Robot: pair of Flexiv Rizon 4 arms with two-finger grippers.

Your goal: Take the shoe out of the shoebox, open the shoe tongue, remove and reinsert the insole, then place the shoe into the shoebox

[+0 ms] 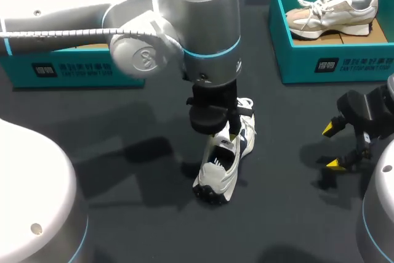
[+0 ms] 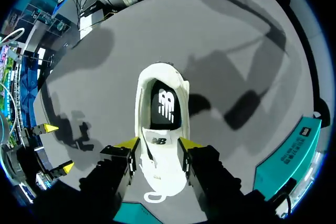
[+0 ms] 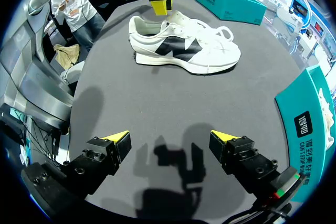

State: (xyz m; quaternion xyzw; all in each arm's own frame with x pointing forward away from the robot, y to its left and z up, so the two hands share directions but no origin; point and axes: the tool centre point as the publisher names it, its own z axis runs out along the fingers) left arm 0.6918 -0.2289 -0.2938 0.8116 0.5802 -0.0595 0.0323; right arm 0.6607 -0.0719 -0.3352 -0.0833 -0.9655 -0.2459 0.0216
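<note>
Straight under my left pincer (image 2: 157,143) the white shoe (image 2: 160,77) stands on the dark table (image 2: 226,51), its front end partly hidden by the pincer's body. I cannot tell whether that pincer grips it. My right pincer (image 3: 169,139) gapes wide, well apart from the shoe.

There's the white low-top sneaker with dark side panels (image 1: 223,163), out on the dark table near its middle. It stands upright on its sole, heel towards the near edge, laced toe towards the far edge. Tongue forward, collar open, and the black insole with a white mark (image 2: 166,103) lies flat inside. At the far left corner sits the teal cardboard shoebox (image 1: 80,69), open-topped, its brown floor showing. The second teal shoebox (image 1: 332,66) is at the far right corner, holding a beige-and-white sneaker (image 1: 332,13).
</note>
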